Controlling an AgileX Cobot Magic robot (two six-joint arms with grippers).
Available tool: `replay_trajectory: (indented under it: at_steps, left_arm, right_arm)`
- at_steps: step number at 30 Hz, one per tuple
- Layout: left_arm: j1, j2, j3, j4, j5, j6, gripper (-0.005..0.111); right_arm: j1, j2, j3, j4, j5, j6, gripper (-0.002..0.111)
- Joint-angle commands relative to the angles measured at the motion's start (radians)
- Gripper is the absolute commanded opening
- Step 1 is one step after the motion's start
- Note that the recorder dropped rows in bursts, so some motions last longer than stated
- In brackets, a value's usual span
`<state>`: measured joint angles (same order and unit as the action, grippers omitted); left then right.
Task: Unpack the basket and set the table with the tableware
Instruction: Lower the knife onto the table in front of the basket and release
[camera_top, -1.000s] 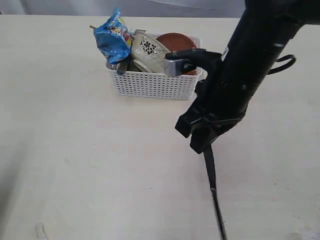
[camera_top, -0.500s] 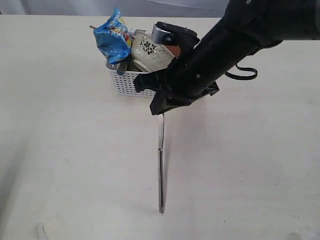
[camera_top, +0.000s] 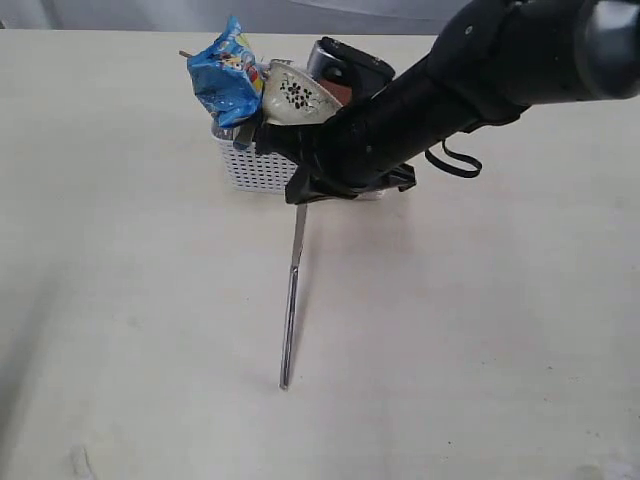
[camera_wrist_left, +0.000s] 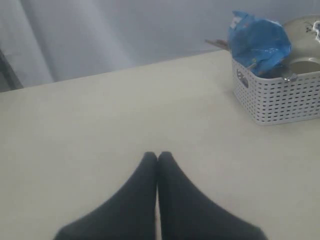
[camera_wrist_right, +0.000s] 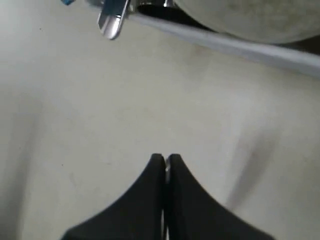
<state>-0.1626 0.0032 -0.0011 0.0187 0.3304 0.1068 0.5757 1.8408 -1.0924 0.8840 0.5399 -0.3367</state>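
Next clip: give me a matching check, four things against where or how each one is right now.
1 steel knife
2 crisp bag
3 speckled bowl
4 left tool

A pale, tilted in the basket
B shut, holding nothing, over the table
C gripped by the right tool, hanging down
D blue, sticking up at one end of the basket

Pairs: 1-C, 2-D, 3-A, 4-B

Left gripper (camera_wrist_left: 158, 157), dark jaws pressed together tip to tip, over a bare stretch of the pale table (camera_wrist_left: 95, 125). Well apart from it, farther along the table, stands the white perforated basket (camera_wrist_left: 280, 100). A crumpled blue bag (camera_wrist_left: 257, 42) rises above the basket's rim at one end, with a pale bowl (camera_wrist_left: 303, 26) just beside the bag.
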Motion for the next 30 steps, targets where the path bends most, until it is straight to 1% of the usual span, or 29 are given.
replay_trajectory:
  at_steps: [1, 9, 17, 23, 30]
  left_arm:
    - [-0.006, -0.003, 0.001, 0.004, -0.007, 0.002, 0.0]
    - [-0.006, -0.003, 0.001, 0.004, -0.007, 0.002, 0.0]
    - [-0.006, -0.003, 0.001, 0.004, -0.007, 0.002, 0.0]
    - [-0.006, -0.003, 0.001, 0.004, -0.007, 0.002, 0.0]
    - [-0.006, -0.003, 0.001, 0.004, -0.007, -0.003, 0.0]
  right_arm:
    - [-0.002, 0.035, 0.001, 0.022, 0.027, -0.042, 0.0]
    - [-0.002, 0.085, 0.001, 0.035, 0.013, -0.09, 0.0]
    - [-0.002, 0.086, 0.001, 0.152, -0.057, -0.09, 0.0]
    - [-0.002, 0.086, 0.001, 0.108, -0.033, -0.092, 0.0]
    - [-0.002, 0.086, 0.001, 0.108, -0.022, -0.095, 0.0]
